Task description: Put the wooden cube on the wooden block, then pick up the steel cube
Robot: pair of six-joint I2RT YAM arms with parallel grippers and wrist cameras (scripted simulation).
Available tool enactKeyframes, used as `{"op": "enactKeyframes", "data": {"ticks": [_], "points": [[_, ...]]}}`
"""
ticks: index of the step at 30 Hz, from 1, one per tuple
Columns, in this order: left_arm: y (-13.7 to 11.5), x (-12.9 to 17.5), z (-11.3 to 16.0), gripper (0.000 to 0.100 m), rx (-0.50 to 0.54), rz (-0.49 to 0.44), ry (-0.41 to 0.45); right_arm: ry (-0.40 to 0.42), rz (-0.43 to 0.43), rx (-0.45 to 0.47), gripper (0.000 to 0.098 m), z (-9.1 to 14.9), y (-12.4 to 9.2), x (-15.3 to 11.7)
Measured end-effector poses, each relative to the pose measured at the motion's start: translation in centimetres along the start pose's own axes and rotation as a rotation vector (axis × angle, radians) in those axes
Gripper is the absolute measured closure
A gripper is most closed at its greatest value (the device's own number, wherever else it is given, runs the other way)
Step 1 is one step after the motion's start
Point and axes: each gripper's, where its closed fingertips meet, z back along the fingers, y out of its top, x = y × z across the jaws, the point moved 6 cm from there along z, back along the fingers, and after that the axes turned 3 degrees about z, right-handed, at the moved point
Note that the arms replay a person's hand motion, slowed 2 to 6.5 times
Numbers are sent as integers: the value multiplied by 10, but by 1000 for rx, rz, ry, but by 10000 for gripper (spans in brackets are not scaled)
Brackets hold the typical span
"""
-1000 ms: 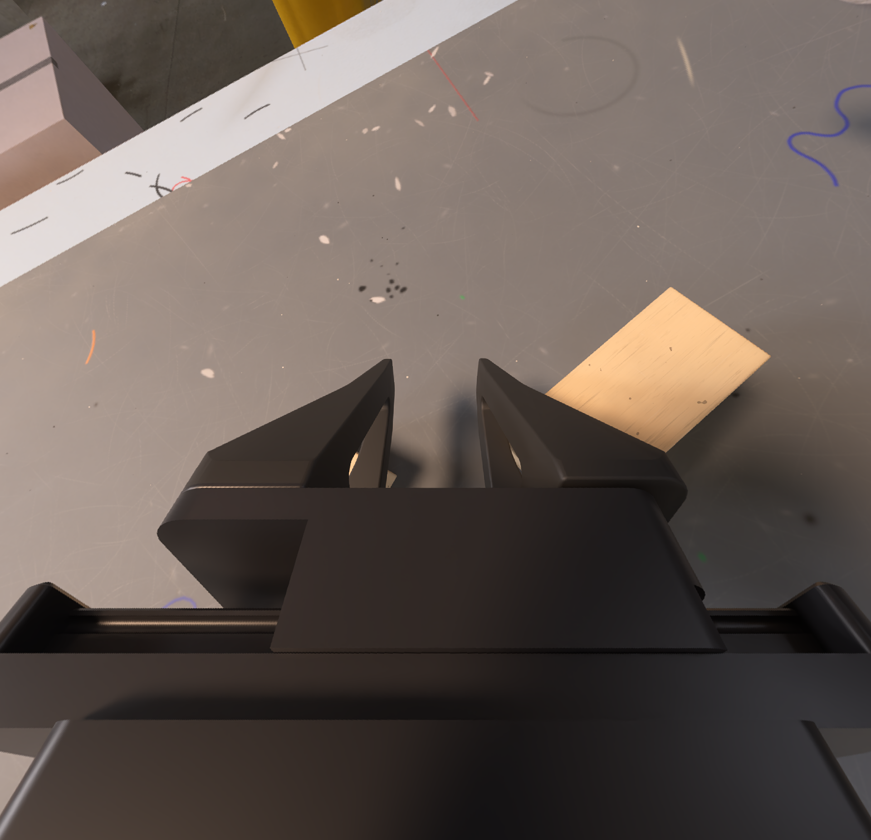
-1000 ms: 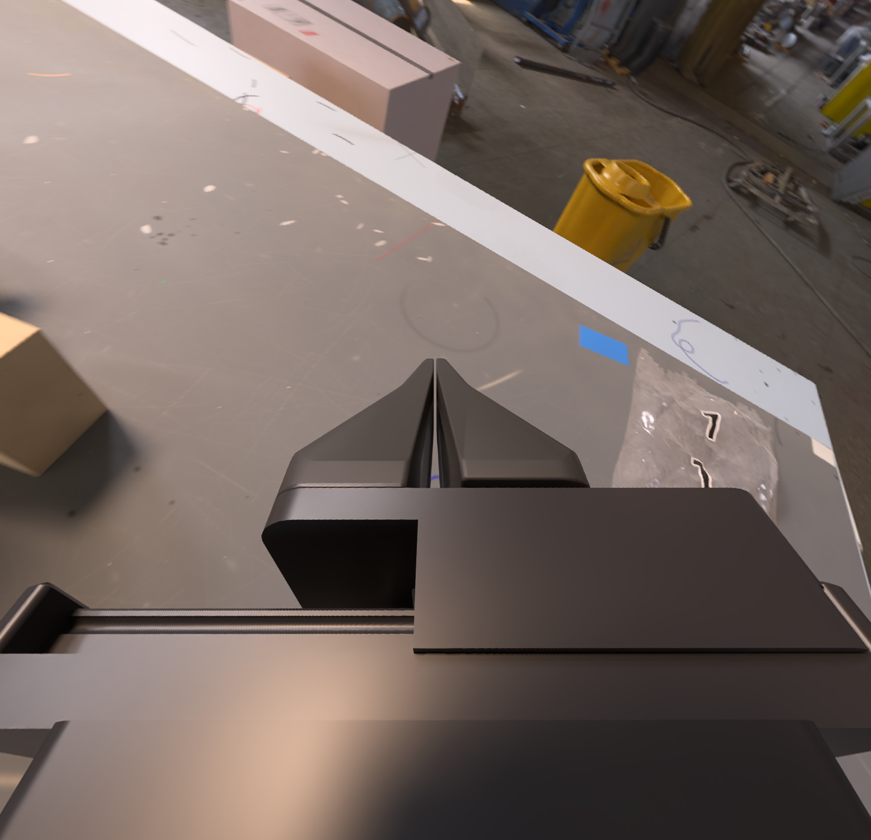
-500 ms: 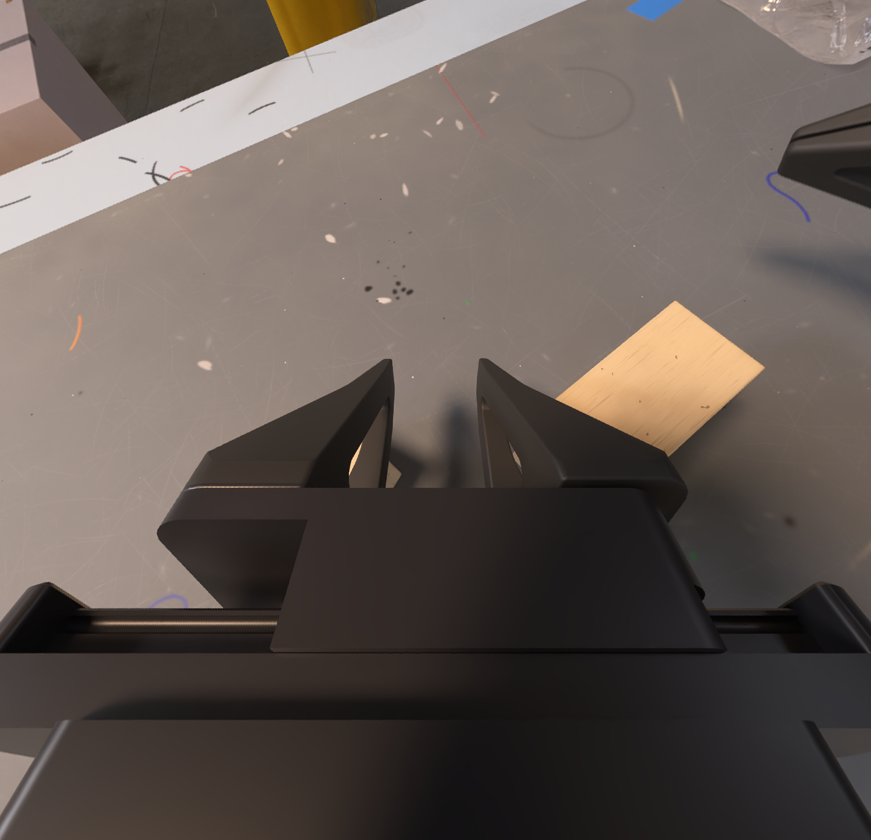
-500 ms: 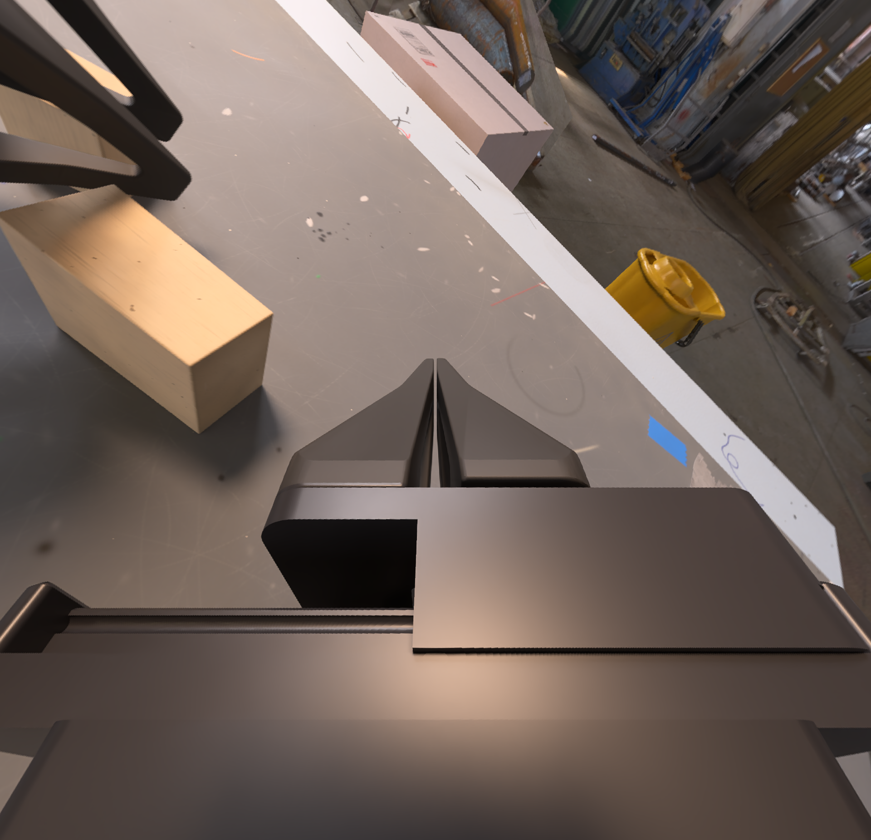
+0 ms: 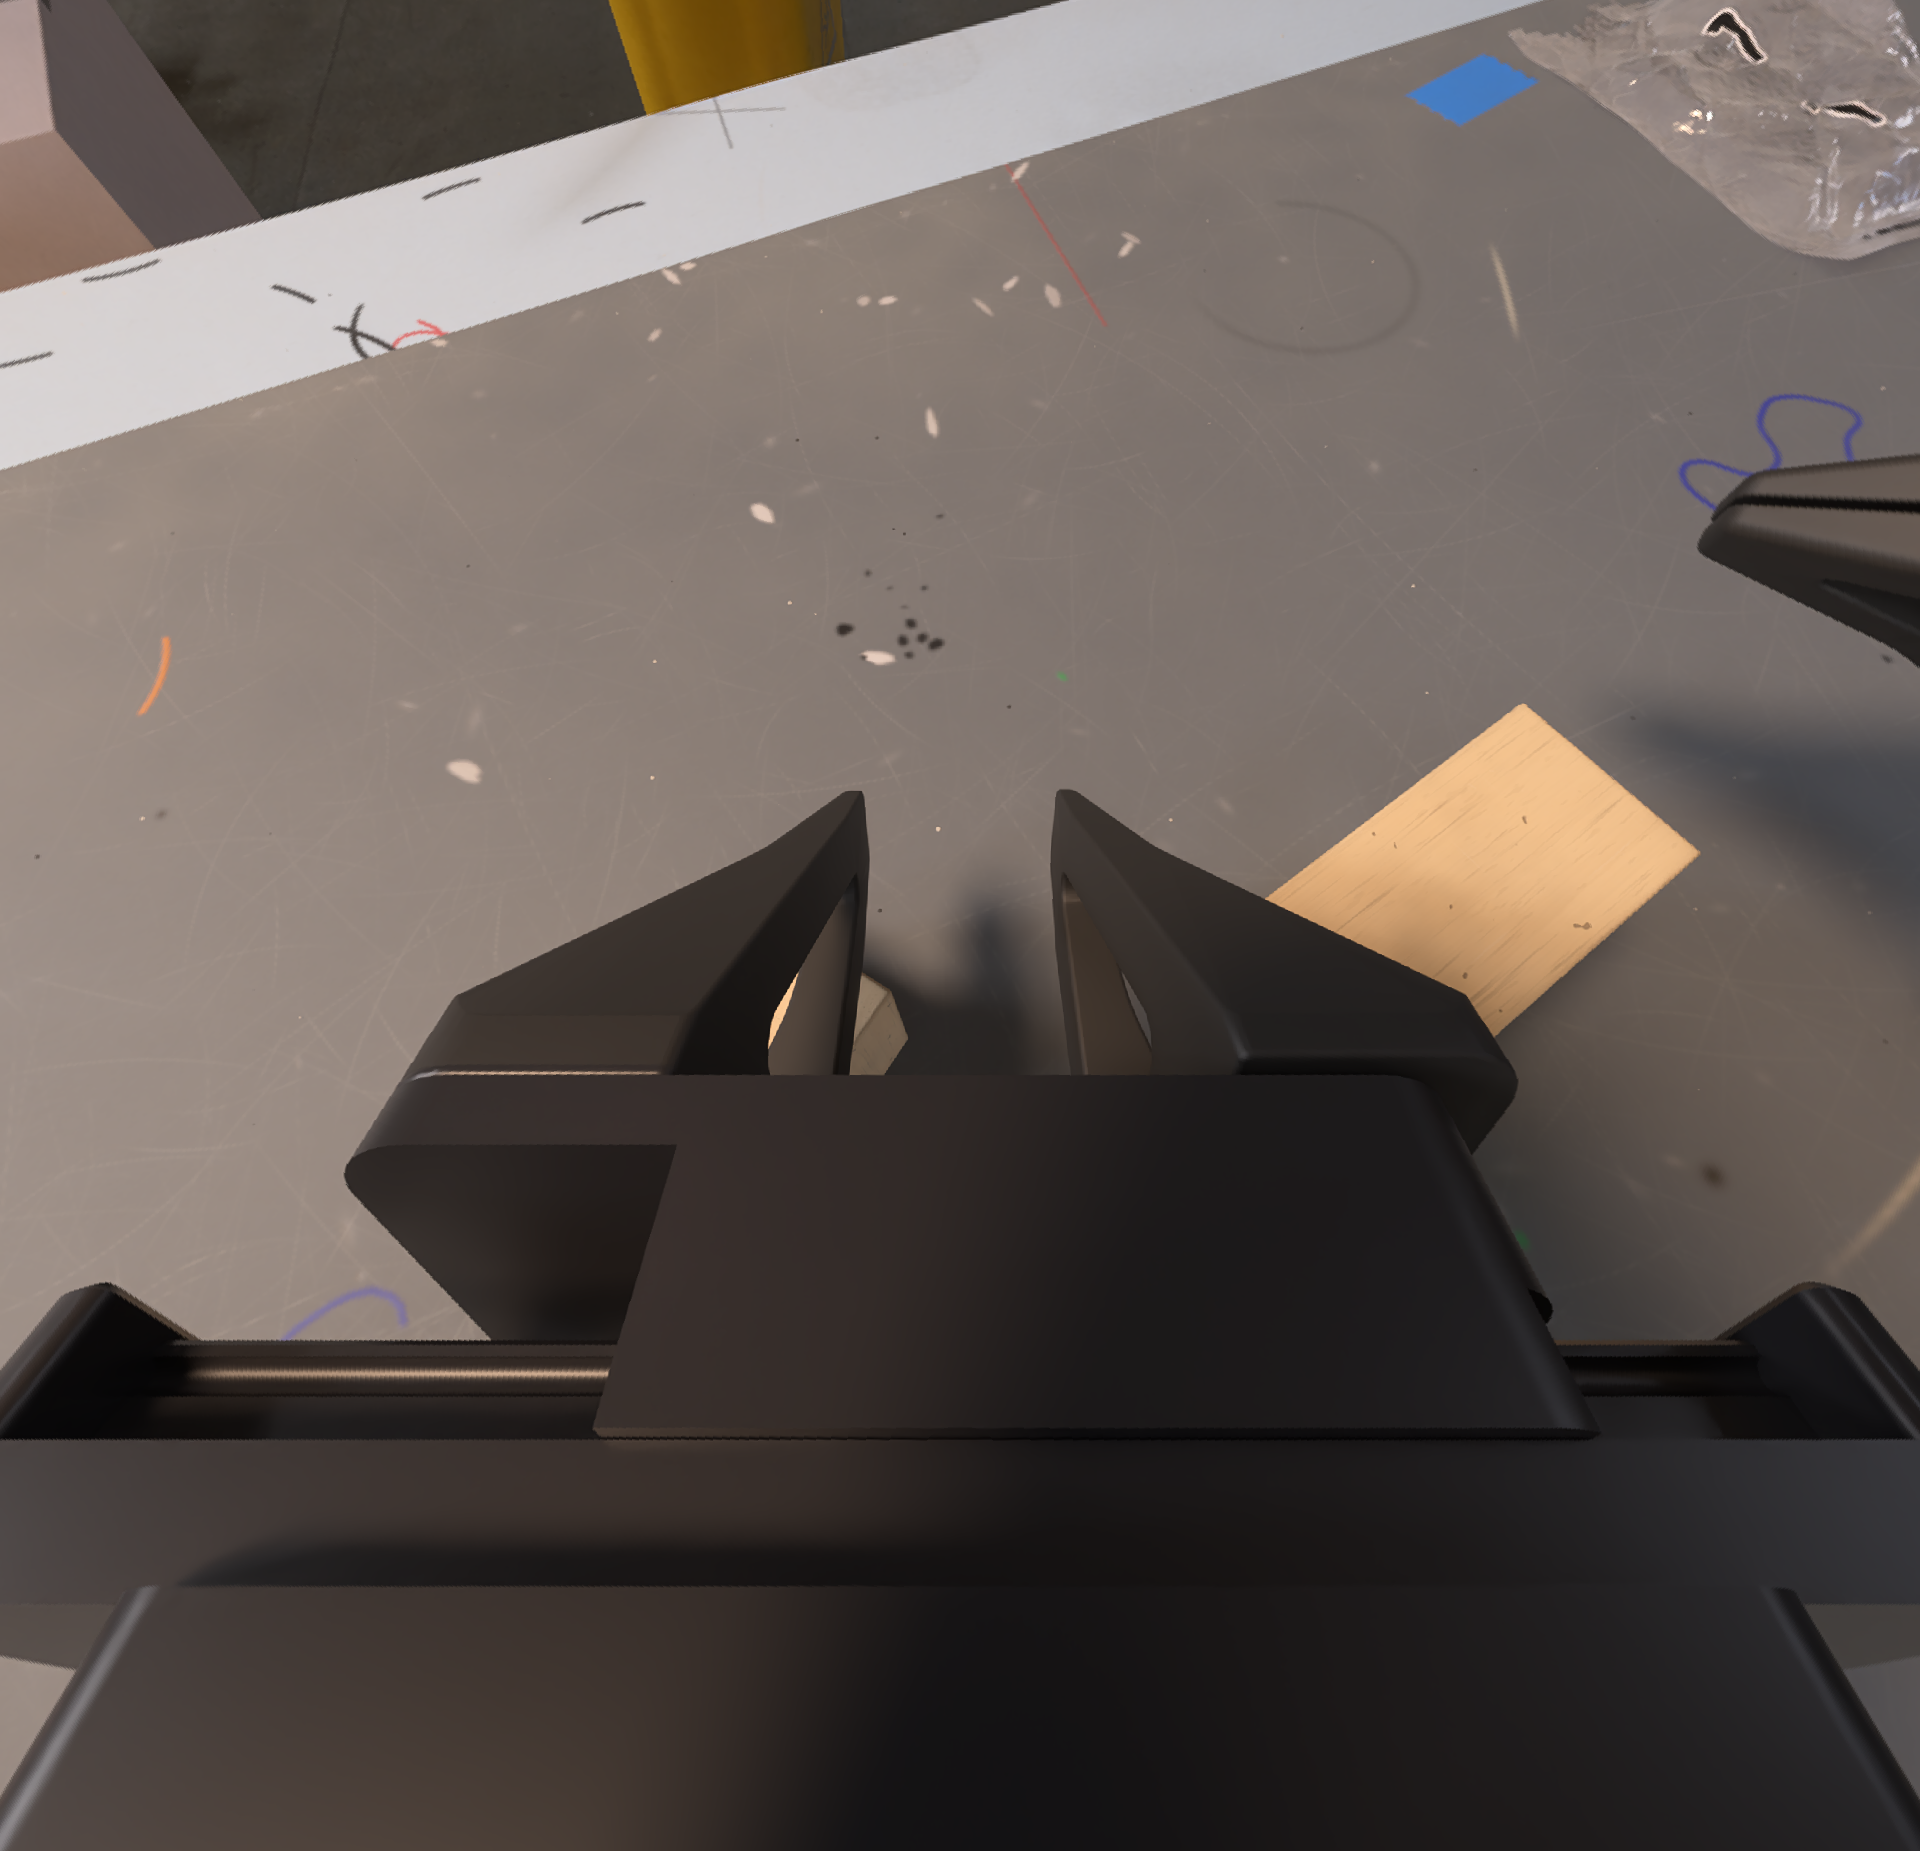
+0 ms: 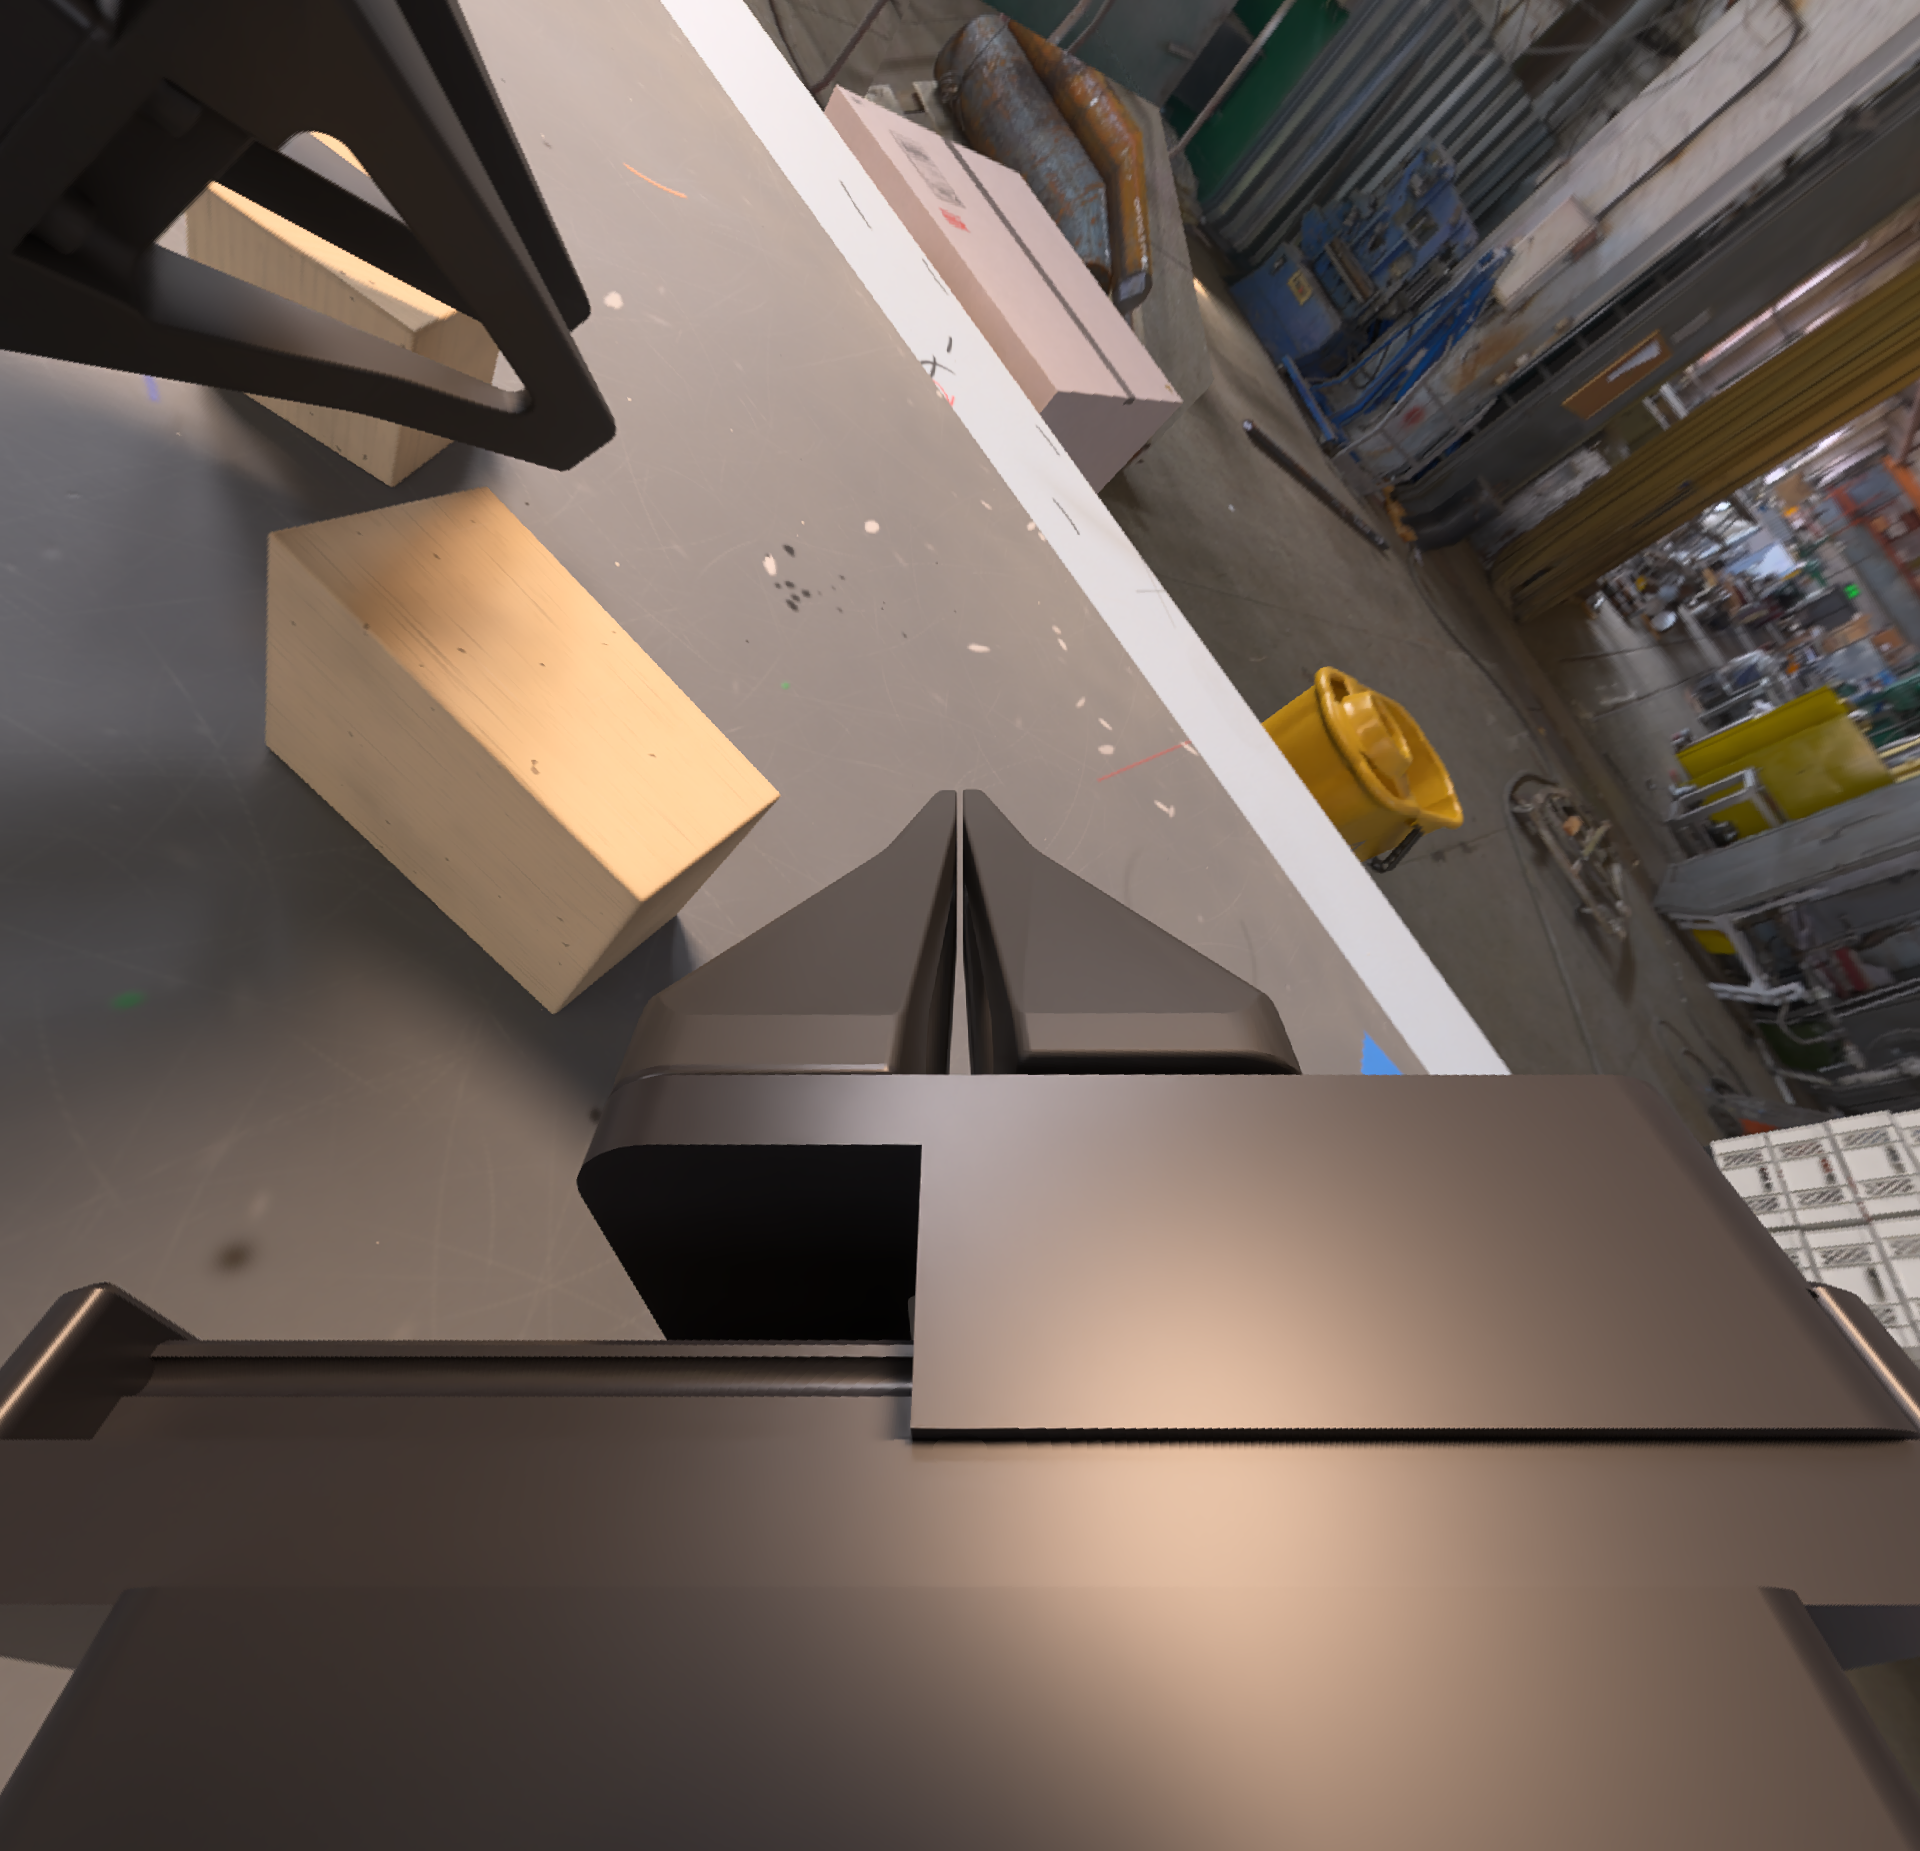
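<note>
Wooden cube (image 6: 343, 347) sits on the table by the left tool (image 5: 958, 804) beside the wooden block (image 6: 499, 721); right tool (image 6: 958, 804) clenched empty.

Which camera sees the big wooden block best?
The right wrist view: the wooden block shows whole, top and two sides. The left wrist view shows only part of its top, behind the left end effector.

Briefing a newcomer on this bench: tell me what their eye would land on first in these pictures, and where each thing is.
First, the pale wooden block lying on the grey table, left of the shut right gripper. Next, the left gripper at the upper left of the right wrist view, with the wooden cube behind its empty fingers on the table. Beyond the table's white edge, a yellow bucket stands on the floor.
</note>
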Motion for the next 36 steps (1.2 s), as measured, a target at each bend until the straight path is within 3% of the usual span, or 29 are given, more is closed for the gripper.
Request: {"op": "enactKeyframes", "data": {"ticks": [8,18,30,36], "points": [[0,-3,0,702,0,24,2,-33,81,32,969,3,11,-6],[1,-4,-1,702,-3,47,7,-52,103,55,969,2,25,-12],[1,-31,8,702,67,244,-6,-61,112,73,969,2,31,-15],[-2,-58,15,702,58,271,68,-39,123,102,970,3,34,-18]]}}
